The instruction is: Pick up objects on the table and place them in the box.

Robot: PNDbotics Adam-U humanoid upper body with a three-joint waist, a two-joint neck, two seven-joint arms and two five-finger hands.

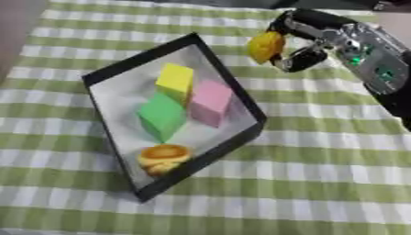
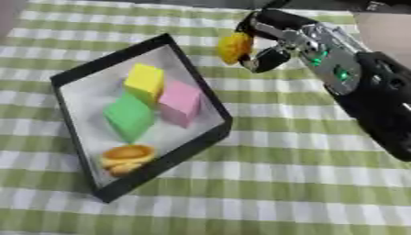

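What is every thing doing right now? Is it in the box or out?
box: open, on the table
yellow block: in the box
pink block: in the box
green block: in the box
orange round thing: in the box
yellow object: held outside the box
right hand: curled round the yellow object

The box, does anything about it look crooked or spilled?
The box lies askew to the cloth's stripes. Nothing spilled: the blocks and orange piece sit inside. The right hand holds a yellow thing beside it.
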